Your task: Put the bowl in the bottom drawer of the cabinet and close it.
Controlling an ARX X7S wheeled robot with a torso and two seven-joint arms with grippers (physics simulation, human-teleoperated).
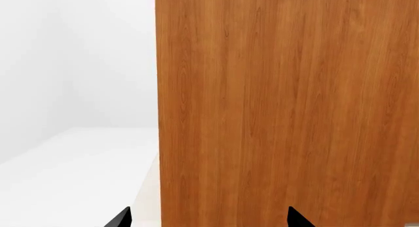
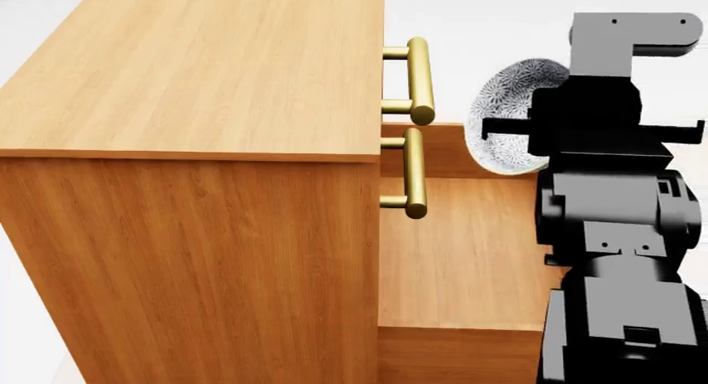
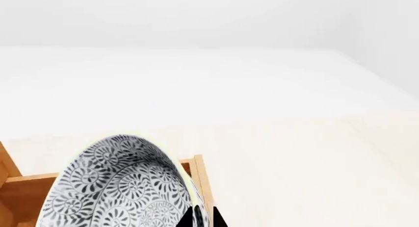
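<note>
One bowl in right-wrist jaws

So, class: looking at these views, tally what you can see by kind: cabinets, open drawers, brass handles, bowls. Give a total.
Cabinets: 1, the cabinet
Open drawers: 1, the bottom drawer
Brass handles in view: 2, upper handle and lower handle
Bowls: 1, the bowl
Total: 5
</note>
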